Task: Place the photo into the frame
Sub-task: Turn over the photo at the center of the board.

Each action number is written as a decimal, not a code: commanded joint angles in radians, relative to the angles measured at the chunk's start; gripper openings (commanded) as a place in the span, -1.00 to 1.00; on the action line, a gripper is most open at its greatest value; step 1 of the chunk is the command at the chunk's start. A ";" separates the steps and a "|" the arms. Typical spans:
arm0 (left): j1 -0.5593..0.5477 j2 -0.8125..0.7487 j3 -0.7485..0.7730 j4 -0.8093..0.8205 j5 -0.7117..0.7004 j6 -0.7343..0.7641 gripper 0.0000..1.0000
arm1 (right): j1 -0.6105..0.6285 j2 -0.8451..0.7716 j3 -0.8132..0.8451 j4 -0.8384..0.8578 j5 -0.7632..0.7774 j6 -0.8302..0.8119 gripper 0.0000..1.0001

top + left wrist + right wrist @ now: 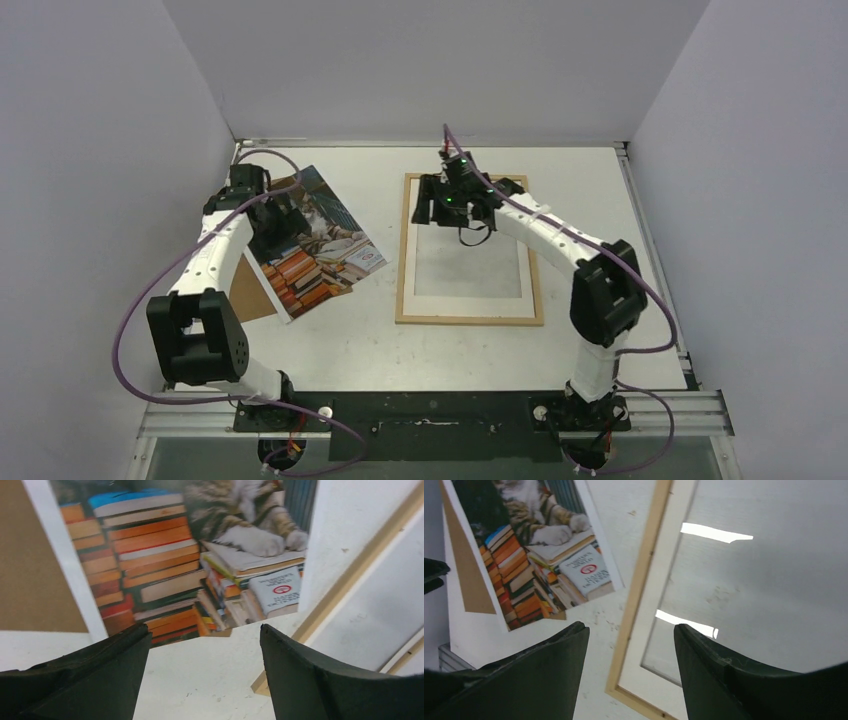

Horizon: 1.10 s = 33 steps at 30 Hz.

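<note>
Photo (320, 245) lies left of the frame (468, 318); bring your wide-open left end effector (204, 630) squarely onto its edge.

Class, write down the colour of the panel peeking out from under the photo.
The panel is plain brown, clearest in the left wrist view beside the photo.

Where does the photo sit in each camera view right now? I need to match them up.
Top external: the photo lies left of centre, tilted, printed side up.
Left wrist: the photo fills the upper centre.
Right wrist: the photo is at upper left.
Shared landmark: the frame, whose wooden side strip runs just right of the photo in every view.
</note>
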State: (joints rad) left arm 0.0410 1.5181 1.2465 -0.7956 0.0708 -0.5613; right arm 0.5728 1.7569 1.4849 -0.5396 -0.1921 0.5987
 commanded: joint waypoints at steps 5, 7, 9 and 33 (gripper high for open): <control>0.140 -0.045 -0.103 -0.060 -0.063 -0.011 0.45 | 0.194 0.307 0.268 0.198 -0.024 0.136 0.21; 0.147 -0.043 -0.136 -0.046 -0.063 -0.009 0.44 | 0.218 0.386 0.318 0.206 -0.012 0.157 0.17; 0.154 -0.037 -0.171 -0.022 -0.032 -0.005 0.42 | 0.235 0.449 0.367 0.184 0.017 0.168 0.15; 0.168 0.128 -0.284 0.011 -0.045 0.001 0.06 | 0.264 0.656 0.504 -0.006 0.204 0.118 0.17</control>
State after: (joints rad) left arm 0.2012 1.6207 0.9249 -0.7589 0.0658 -0.5686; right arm 0.8375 2.3726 1.9434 -0.4572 0.0036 0.7101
